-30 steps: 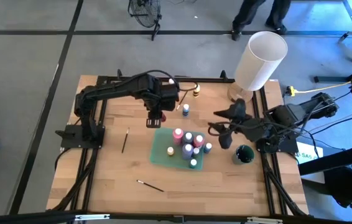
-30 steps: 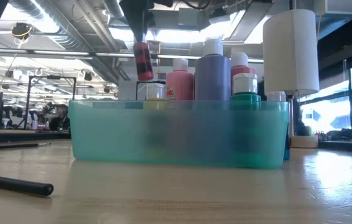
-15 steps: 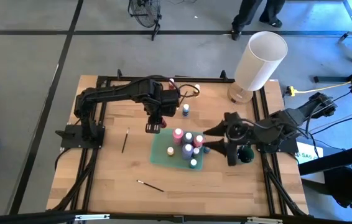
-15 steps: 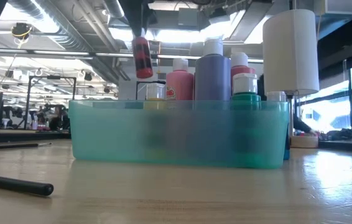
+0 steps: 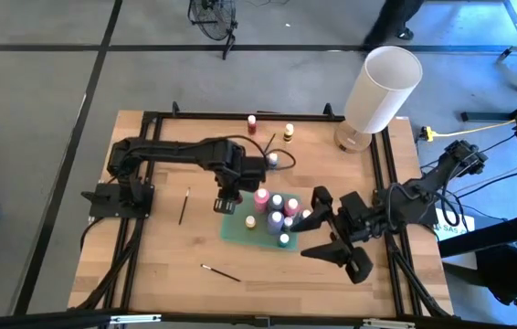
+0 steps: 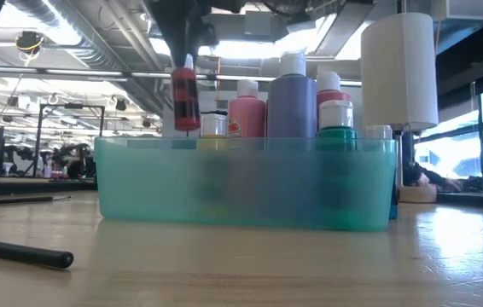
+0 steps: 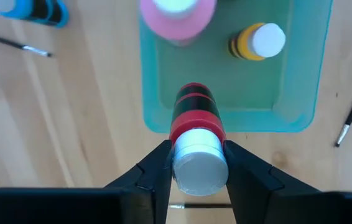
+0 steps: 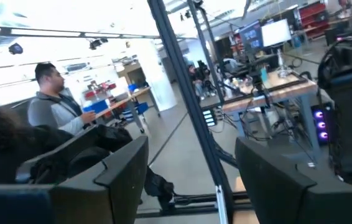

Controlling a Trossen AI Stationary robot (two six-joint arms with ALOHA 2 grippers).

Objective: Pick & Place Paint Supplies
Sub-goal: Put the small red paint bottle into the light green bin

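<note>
While clamping red bottle (image 7: 194,134) — left claw (image 7: 196,163) overhangs tray (image 7: 300,93).

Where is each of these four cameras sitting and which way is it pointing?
High: overhead, straight down on the table; both arms show.
Low: table height, level across the teal tray; left arm enters from above.
Left wrist: looks down past its jaws, shut on the red bottle, over the tray's edge.
Right wrist: faces the room; own open fingers show.
Shared: low and left wrist both show red bottle and tray.

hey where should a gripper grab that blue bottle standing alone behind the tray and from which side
Grip the blue bottle at its white cap, coming straight down from above. It stands upright on the table, cap up, apart from the tray, so a top-down pinch looks clear.
</note>
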